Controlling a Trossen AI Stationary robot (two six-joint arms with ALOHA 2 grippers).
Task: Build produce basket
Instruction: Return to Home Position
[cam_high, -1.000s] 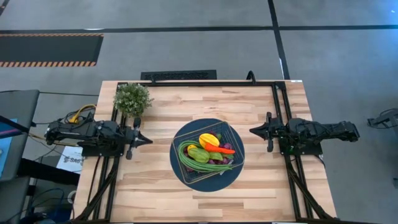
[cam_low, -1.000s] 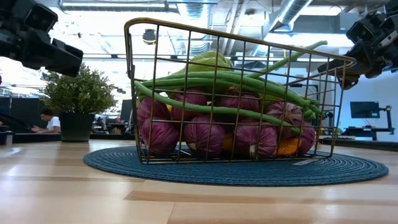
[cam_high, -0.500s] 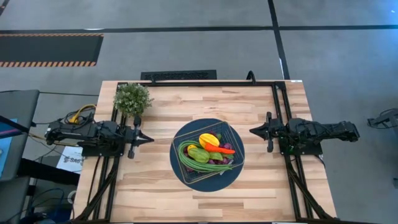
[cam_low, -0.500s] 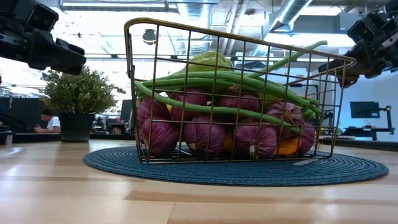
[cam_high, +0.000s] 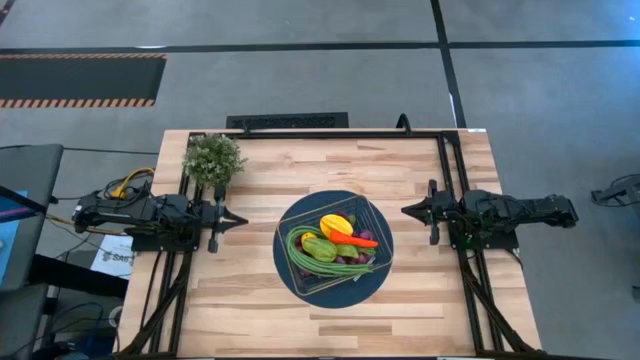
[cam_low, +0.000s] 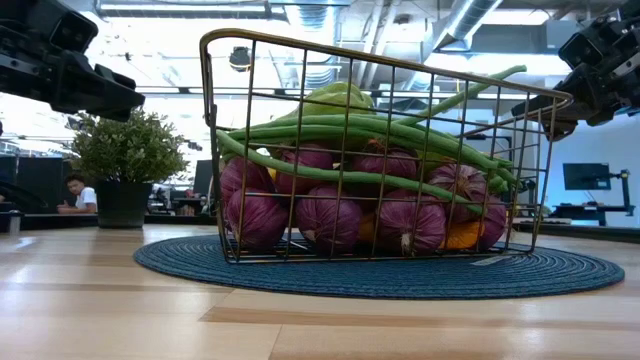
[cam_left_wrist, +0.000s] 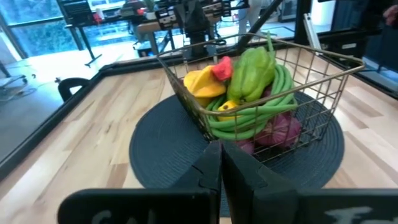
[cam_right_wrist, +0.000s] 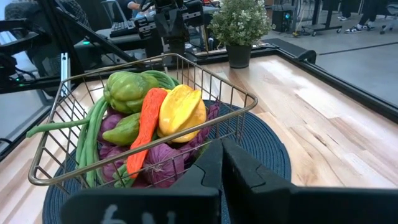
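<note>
The wire basket (cam_high: 374, 210) stands on a dark blue round mat (cam_high: 300, 286) at the table's middle. Inside lie the produce: a yellow pepper (cam_high: 336, 226), an orange carrot (cam_high: 361, 241), a green pepper (cam_high: 320, 249), long green beans (cam_low: 380, 128) and purple pieces (cam_low: 330, 215). My left gripper (cam_high: 240, 220) hovers shut at the table's left side, pointing level at the basket (cam_left_wrist: 273, 74) and well short of it. My right gripper (cam_high: 406, 211) hovers shut at the right side, facing the basket (cam_right_wrist: 149, 68) in the same way. Neither holds anything.
A potted leafy plant (cam_high: 212, 157) stands at the far left corner, just beyond my left arm. Black frame rails (cam_high: 445, 160) run along the table's far edge and both sides. Bare wood lies in front of the mat. A person (cam_low: 72, 195) sits far behind the table.
My left gripper's wrist has turned a little, its tip swinging slightly toward the table's far edge so that it points level across the table. It stays shut. The basket and the produce have not moved.
</note>
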